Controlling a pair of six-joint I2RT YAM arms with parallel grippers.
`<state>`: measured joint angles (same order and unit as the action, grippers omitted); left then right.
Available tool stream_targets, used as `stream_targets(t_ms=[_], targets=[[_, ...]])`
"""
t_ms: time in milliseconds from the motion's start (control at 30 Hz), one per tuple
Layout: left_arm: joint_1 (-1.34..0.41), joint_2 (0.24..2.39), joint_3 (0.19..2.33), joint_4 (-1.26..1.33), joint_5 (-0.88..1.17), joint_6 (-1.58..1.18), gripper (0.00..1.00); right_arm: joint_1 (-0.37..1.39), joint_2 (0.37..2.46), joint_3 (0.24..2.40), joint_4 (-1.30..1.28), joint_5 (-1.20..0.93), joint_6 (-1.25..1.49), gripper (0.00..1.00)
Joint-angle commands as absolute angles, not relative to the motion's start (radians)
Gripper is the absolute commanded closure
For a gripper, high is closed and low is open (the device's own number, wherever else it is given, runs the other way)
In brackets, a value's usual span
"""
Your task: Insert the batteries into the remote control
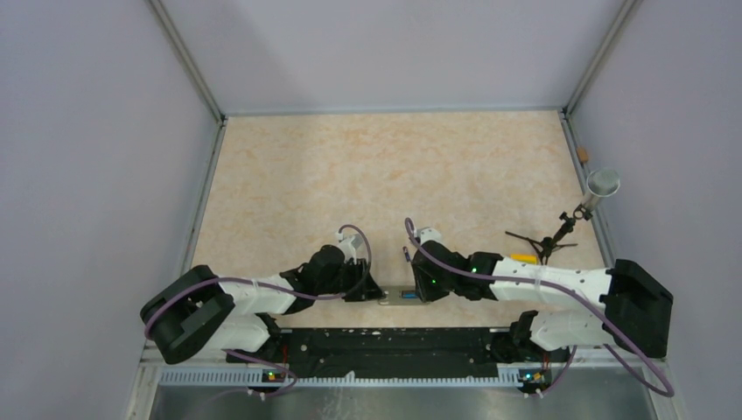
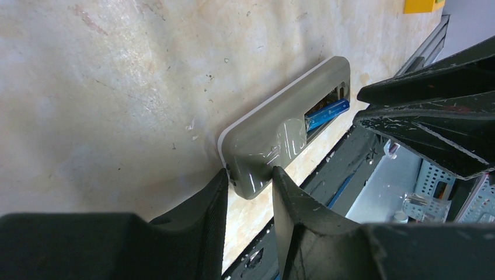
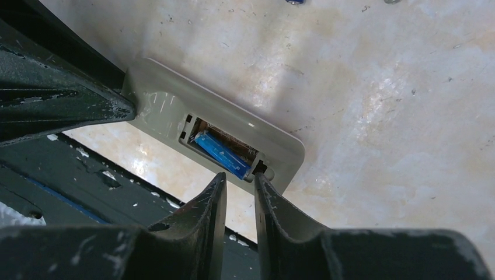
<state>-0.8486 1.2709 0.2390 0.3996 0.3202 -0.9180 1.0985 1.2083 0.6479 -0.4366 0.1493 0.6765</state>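
Note:
The remote control (image 2: 274, 137) lies grey back up on the table near the front edge, between my two grippers (image 1: 404, 296). Its battery recess (image 3: 225, 146) is uncovered. One blue battery (image 3: 222, 154) lies slanted in the recess, its end (image 2: 335, 108) raised. My left gripper (image 2: 250, 172) is partly open around the remote's plain end, a finger at each long side. My right gripper (image 3: 238, 176) is at the recess end with the jaws narrowly apart. Its tips bracket the battery's outer end, and table shows through the gap. Another battery lies on the table behind the remote.
A black rail (image 1: 394, 341) runs along the table's front edge just below the remote. A small yellow stick (image 1: 525, 258) and a black tripod (image 1: 547, 241) holding a grey cylinder (image 1: 602, 184) stand at the right. A dark blue sliver (image 3: 295, 2) shows at the right wrist view's top edge.

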Motion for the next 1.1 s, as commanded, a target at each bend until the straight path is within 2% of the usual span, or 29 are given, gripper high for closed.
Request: stream_targets(t_ms=[0, 667, 1067], targets=[[-0.857, 1.283, 0.262, 0.422, 0.321, -0.916, 0.66, 1.094, 1.222, 0.653, -0.4, 0.134, 0.686, 0.77], [-0.859, 1.284, 0.261, 0.432, 0.319, -0.917, 0.66, 1.093, 1.254, 0.648, -0.365, 0.09, 0.683, 0.88], [-0.862, 1.291, 0.265, 0.442, 0.321, -0.919, 0.66, 1.095, 1.296, 0.65, -0.356, 0.058, 0.669, 0.91]])
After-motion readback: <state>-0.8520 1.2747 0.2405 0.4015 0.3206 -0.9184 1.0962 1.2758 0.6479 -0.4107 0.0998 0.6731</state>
